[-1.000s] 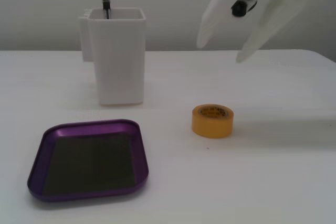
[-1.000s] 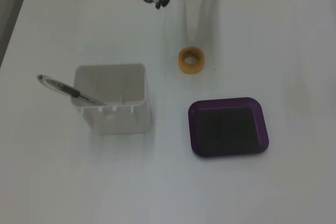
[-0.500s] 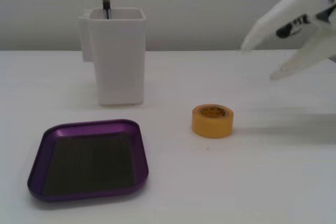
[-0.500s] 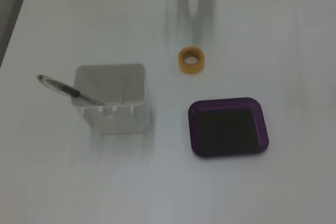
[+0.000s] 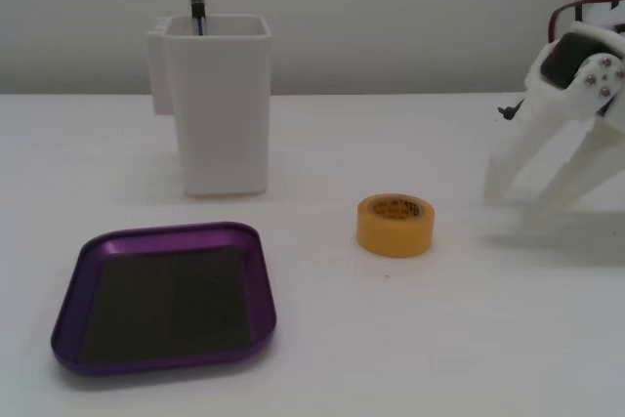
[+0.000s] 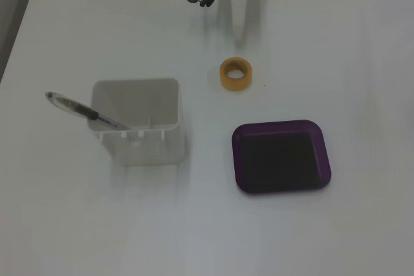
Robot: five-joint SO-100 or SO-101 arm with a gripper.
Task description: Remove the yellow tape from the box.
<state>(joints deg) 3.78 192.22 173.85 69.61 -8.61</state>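
1. The yellow tape (image 5: 395,225) lies flat on the white table (image 5: 469,339), its hollow core pointing straight up – seen as an open ring in a fixed view (image 6: 235,74)
2. It sits outside the box (image 5: 164,298), well apart from it, between the purple tray (image 6: 282,156) and the gripper (image 5: 532,190)
3. The gripper's white fingers (image 5: 508,158) point down at the table, spread apart and holding nothing
4. From above the gripper (image 6: 240,30) is cut off at the top edge – its fingers blend into the table
5. A white container (image 6: 137,121) holds a pen (image 6: 84,111)
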